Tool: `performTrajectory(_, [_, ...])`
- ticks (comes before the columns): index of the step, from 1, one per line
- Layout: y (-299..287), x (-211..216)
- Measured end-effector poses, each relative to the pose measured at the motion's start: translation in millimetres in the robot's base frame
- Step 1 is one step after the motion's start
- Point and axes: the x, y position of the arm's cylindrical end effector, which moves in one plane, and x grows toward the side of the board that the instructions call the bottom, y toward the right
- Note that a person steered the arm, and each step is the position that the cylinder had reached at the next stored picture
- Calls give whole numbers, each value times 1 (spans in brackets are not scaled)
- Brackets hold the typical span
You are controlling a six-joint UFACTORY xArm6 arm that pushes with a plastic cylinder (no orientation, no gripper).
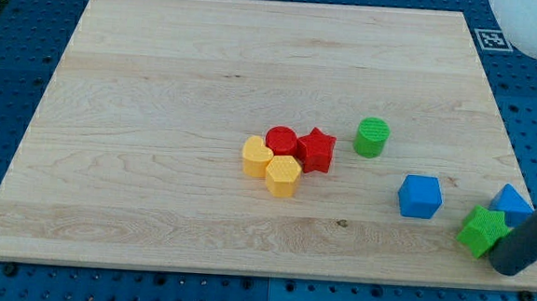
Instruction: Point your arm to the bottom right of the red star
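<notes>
my tip (502, 269) sits at the view's bottom right edge of the tabletop (160, 88), well apart from the red star (317, 150).
there is no gripper on this rig, just the dark rod, so nothing opens or closes. the tip is just beside the green star (482, 230), with a blue block (512, 204) above it and a blue cube (420, 196) further left. the red star is near the middle, touching a red cylinder (280, 140), beside two yellow blocks (257, 156) (283, 176); a green cylinder (372, 137) stands to its right.
</notes>
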Motion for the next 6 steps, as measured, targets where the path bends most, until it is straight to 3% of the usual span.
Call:
performTrajectory(3, [-106,4])
performTrajectory(4, [-138,-15])
performTrajectory(6, [-139,-43])
